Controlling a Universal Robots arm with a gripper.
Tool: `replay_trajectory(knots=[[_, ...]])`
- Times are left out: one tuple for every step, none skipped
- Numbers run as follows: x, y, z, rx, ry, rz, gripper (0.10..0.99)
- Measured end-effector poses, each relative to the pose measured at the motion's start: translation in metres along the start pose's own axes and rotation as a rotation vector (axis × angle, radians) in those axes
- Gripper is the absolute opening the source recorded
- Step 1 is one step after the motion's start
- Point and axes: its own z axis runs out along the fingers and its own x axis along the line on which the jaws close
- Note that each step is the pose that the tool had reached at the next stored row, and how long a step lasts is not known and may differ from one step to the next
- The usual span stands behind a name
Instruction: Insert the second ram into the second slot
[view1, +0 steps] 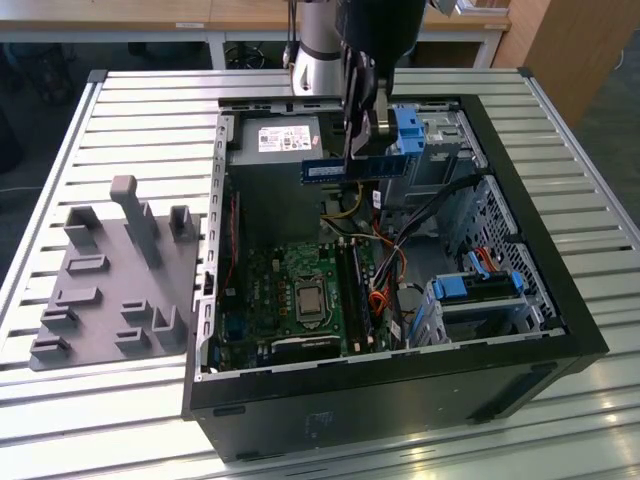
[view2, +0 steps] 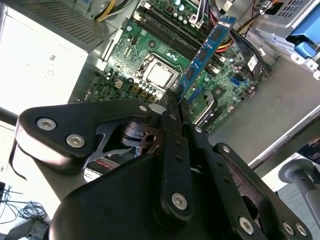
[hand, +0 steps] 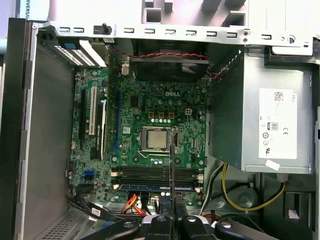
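**Stick held high, turned across the slots**

The gripper (view1: 362, 148) is clamped on the second ram (view1: 325, 171), which hangs inside the open computer case (view1: 572, 305), well above the motherboard (view1: 290, 285). The ram's long axis runs across the exterior view, while the memory slots (view1: 353, 290) below run towards the camera. It looks crosswise to them, though the angle is hard to judge.
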Motion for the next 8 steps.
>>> replay_trajectory(knots=[[0.0007, 0.0, 0.0, 0.0, 0.0, 0.0, 0.137], [0.0015, 0.0001, 0.0, 0.0, 0.0, 0.0, 0.137], [0.0022, 0.0001, 0.0, 0.0, -0.0001, 0.0, 0.137], [0.0031, 0.0001, 0.0, 0.0, 0.0, 0.0, 0.137], [0.0038, 0.0001, 0.0, 0.0, 0.0001, 0.0, 0.137], [0.0044, 0.0001, 0.0, 0.0, 0.0003, 0.0, 0.137], [0.0051, 0.0002, 0.0, 0.0, 0.0005, 0.0, 0.137], [0.0053, 0.0002, 0.0, 0.0, 0.0008, 0.0, 0.137]])
